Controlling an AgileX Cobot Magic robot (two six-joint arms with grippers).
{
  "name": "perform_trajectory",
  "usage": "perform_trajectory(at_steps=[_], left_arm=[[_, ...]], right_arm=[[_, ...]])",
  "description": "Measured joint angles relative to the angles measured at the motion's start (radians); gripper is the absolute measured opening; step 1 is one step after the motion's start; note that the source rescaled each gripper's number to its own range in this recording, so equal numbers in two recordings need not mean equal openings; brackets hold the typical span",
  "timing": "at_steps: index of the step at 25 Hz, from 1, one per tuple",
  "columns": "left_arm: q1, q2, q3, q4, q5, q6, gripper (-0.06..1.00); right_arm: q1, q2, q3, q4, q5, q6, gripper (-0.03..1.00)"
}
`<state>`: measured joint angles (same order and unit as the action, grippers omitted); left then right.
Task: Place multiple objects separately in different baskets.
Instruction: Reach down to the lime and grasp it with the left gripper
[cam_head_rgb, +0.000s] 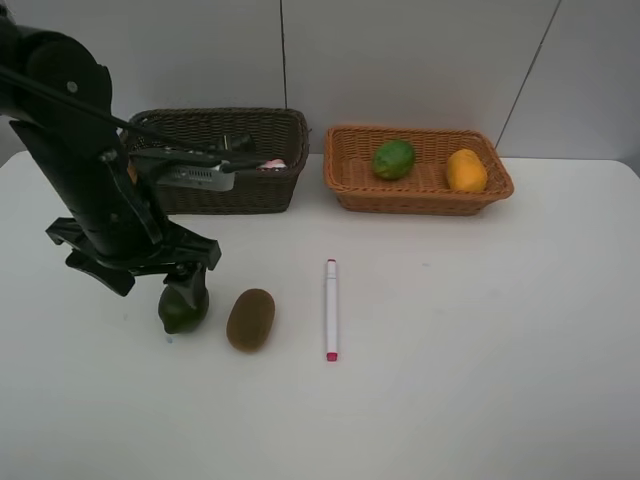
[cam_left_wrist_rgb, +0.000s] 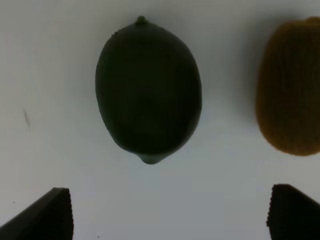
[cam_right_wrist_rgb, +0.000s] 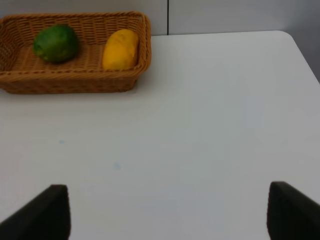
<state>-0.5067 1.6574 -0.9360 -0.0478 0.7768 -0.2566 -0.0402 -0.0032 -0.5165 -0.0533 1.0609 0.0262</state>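
Left gripper (cam_left_wrist_rgb: 169, 212): jaws spread, empty, above green fruit (cam_head_rgb: 183, 308) on white table (cam_head_rgb: 480, 330). Kiwi (cam_head_rgb: 250, 319) just beside; marker (cam_head_rgb: 331, 309) further right. Dark basket (cam_head_rgb: 270, 190) rear left. Tan basket (cam_head_rgb: 420, 200) rear right, holding second green fruit (cam_head_rgb: 394, 159) and mango (cam_head_rgb: 466, 170). Right gripper (cam_right_wrist_rgb: 165, 210): spread, empty. Grey panelled wall (cam_head_rgb: 400, 60) behind.

bright, even light, soft shadows; left wrist view dimmer, the green fruit (cam_left_wrist_rgb: 148, 90) nearly black, slightly soft

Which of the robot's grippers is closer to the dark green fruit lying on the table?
Left. The left gripper hangs just above the dark green fruit, jaws open. The right gripper sits over the table, facing the tan basket, with the fruit out of its view.
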Motion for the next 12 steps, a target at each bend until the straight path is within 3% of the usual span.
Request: perform_trajectory(at_steps=[12], left_arm=[[0.0,0.061,0.04,0.027,-0.09,-0.032,0.96]], right_arm=[[0.0,0.0,0.0,0.0,0.0,0.0,0.98]])
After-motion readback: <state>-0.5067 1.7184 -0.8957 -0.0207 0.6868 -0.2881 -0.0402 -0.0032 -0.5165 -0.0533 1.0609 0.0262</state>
